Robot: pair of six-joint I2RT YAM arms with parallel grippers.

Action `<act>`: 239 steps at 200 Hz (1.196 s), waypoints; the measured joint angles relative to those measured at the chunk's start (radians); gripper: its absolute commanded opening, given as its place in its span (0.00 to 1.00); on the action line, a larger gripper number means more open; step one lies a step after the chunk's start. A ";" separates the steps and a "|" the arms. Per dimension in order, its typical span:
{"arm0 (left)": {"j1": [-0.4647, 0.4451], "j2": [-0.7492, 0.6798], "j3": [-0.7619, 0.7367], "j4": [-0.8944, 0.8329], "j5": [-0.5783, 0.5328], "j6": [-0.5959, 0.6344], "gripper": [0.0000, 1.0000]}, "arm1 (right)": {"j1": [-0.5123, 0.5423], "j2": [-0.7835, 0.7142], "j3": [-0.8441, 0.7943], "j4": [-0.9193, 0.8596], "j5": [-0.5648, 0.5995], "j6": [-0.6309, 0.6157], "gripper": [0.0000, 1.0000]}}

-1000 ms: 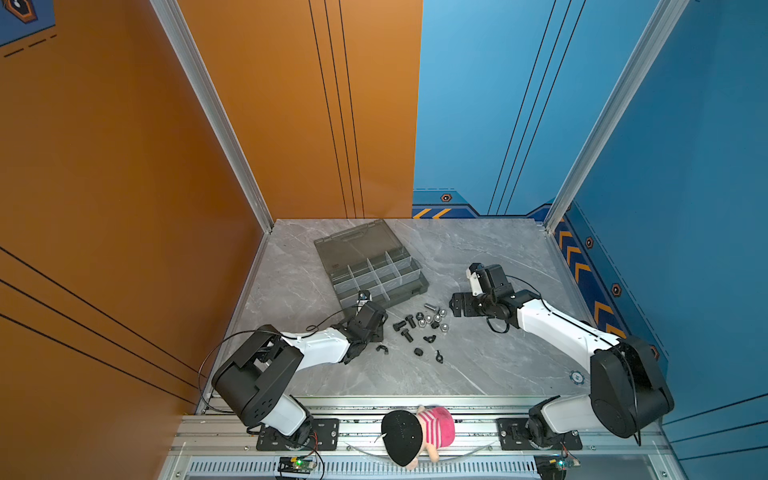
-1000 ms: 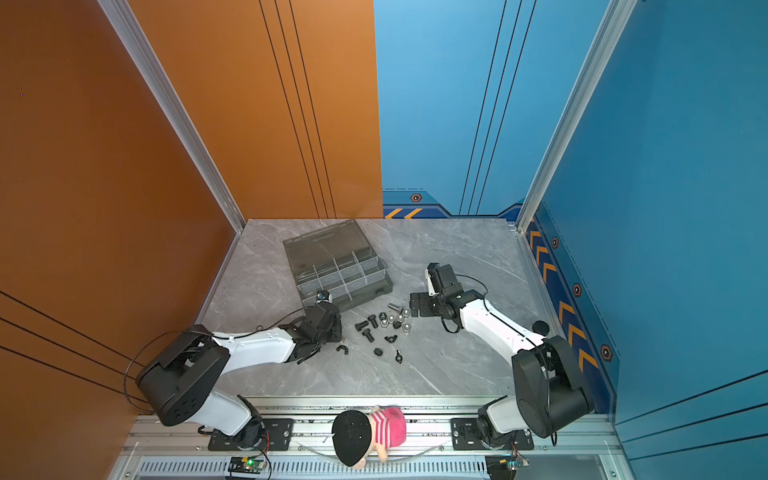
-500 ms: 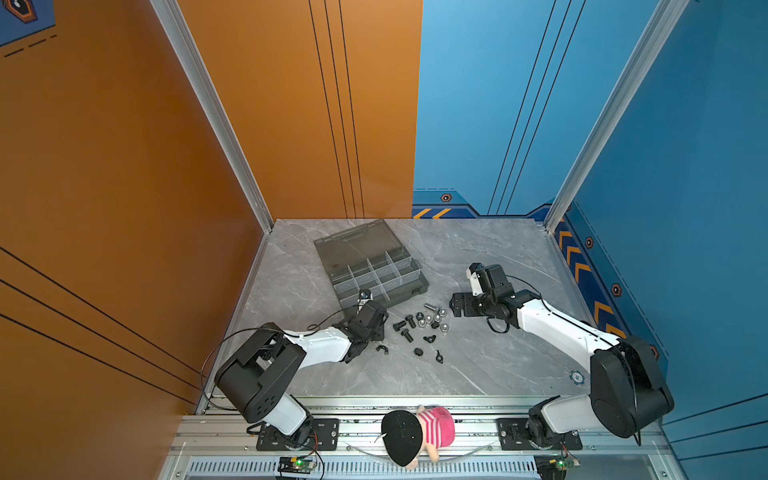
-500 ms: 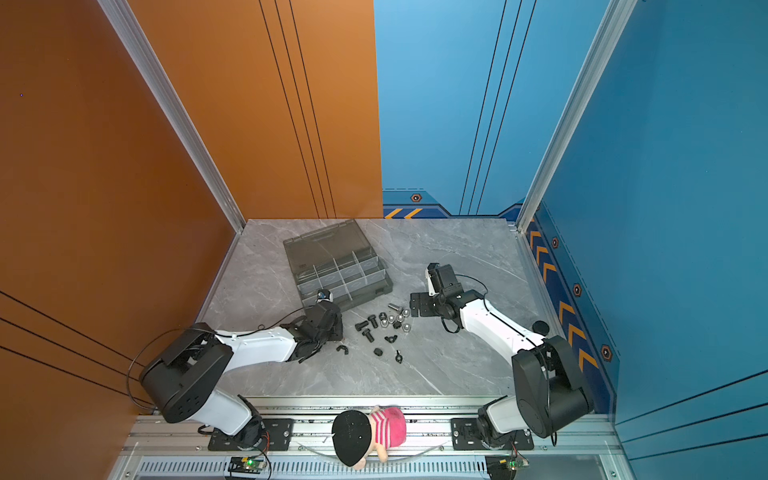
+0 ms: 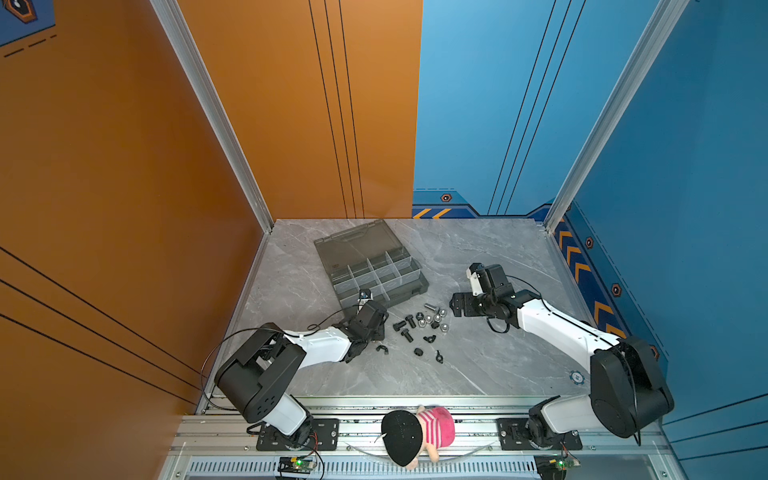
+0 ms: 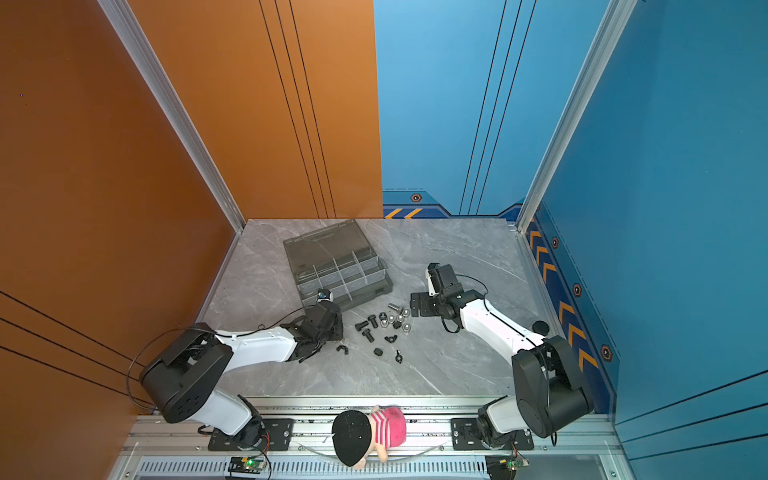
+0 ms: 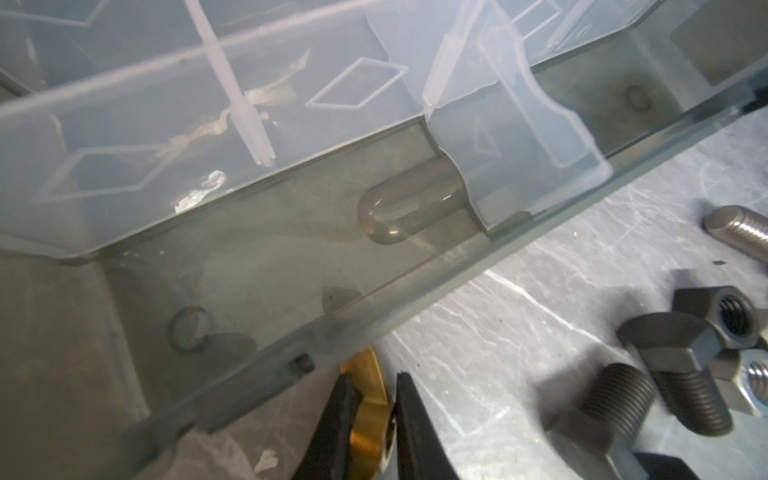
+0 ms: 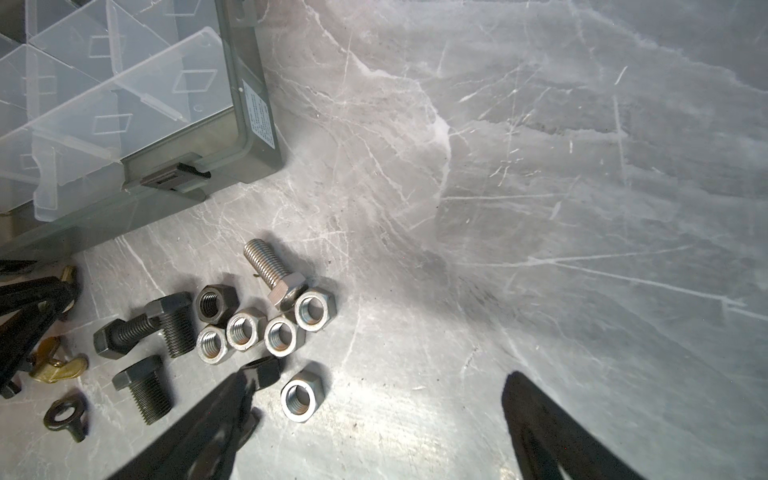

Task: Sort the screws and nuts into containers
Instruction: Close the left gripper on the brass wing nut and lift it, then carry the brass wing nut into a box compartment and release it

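Brass wing nut [image 7: 368, 415], light, rigid, probably slick, best taken across its flat wings, pinched in clenched left gripper [image 7: 374, 380] just beside organiser case [image 7: 478, 266] front wall; right gripper [image 8: 386, 376] spread wide near silver hex nuts [image 8: 280, 334].

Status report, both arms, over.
Left tool shut on brass wing nut. Right tool open beside loose nuts. Organiser case wall close ahead of left tool.
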 measured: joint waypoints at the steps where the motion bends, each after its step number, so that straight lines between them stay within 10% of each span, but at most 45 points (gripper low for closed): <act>1: 0.000 0.000 0.000 0.000 0.001 0.000 0.03 | 0.000 0.000 0.000 0.000 0.000 0.000 0.97; 124: -0.003 -0.307 0.159 -0.233 0.051 0.080 0.00 | -0.010 0.000 0.000 0.000 -0.023 0.000 0.97; 239: 0.412 -0.121 0.286 -0.250 0.258 0.258 0.00 | -0.011 0.000 0.000 -0.001 -0.029 0.001 0.96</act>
